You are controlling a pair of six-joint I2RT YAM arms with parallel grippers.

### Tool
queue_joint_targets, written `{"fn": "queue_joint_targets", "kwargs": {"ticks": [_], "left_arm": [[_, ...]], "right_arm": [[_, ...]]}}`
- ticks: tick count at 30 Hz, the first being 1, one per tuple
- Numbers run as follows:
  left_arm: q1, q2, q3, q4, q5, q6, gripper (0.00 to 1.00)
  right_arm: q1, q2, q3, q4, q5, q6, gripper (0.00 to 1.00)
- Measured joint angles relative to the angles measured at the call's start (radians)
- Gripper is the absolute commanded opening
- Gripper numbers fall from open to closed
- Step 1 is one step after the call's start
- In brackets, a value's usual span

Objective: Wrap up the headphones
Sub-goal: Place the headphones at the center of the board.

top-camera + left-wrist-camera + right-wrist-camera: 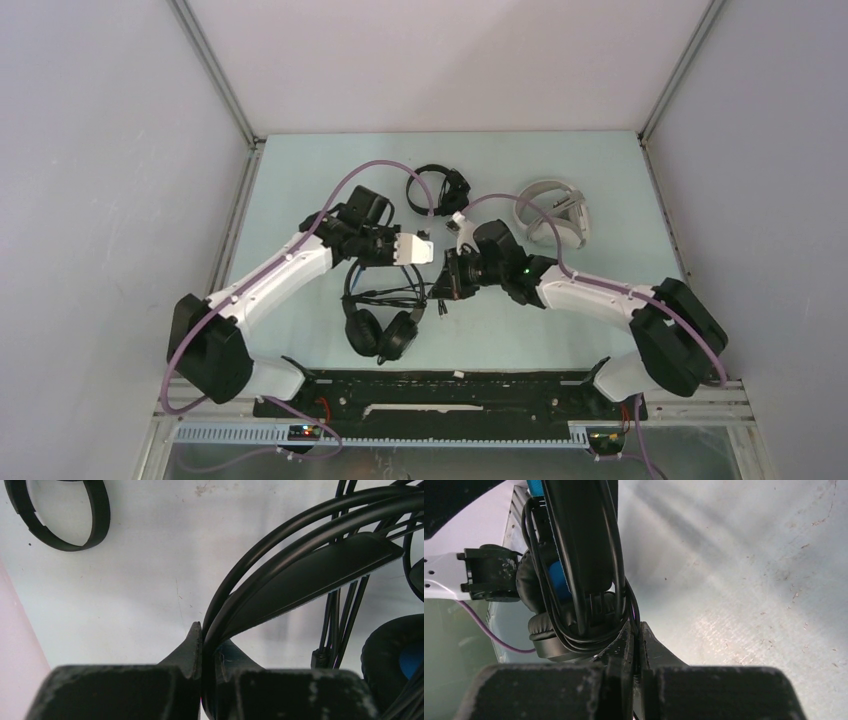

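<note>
The bulkier black headphones (380,332), with a blue-lined headband, lie between the two arms. My left gripper (207,635) is shut on their headband (310,570), well above the table. Their cable (574,605) is looped several times around the headband and ear cups (556,642). My right gripper (636,630) is shut on a strand of that cable next to the ear cups. From above, the left gripper (428,250) and right gripper (448,283) sit close together over the headphones. A small slim black headset (437,188) and a white headset (555,212) lie further back.
The slim black headset's band (65,515) lies on the table beyond my left gripper. The pale blue table (300,180) is closed in by grey walls on the left, back and right. A black base rail (440,395) runs along the near edge.
</note>
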Motion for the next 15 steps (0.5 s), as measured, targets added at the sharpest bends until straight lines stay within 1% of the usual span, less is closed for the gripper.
{"fn": "queue_joint_targets", "kwargs": {"ticks": [2, 7, 15], "left_arm": [[-0.003, 0.012, -0.014, 0.019, -0.019, 0.004, 0.08], [-0.009, 0.031, -0.046, 0.065, -0.057, 0.004, 0.03], [-0.014, 0.076, -0.068, 0.126, -0.055, 0.003, 0.00]], "right_arm": [[-0.002, 0.031, -0.004, 0.023, 0.002, 0.016, 0.00], [-0.008, 0.095, -0.015, 0.069, -0.006, 0.046, 0.00], [-0.025, 0.129, -0.073, 0.121, -0.016, 0.073, 0.00]]}}
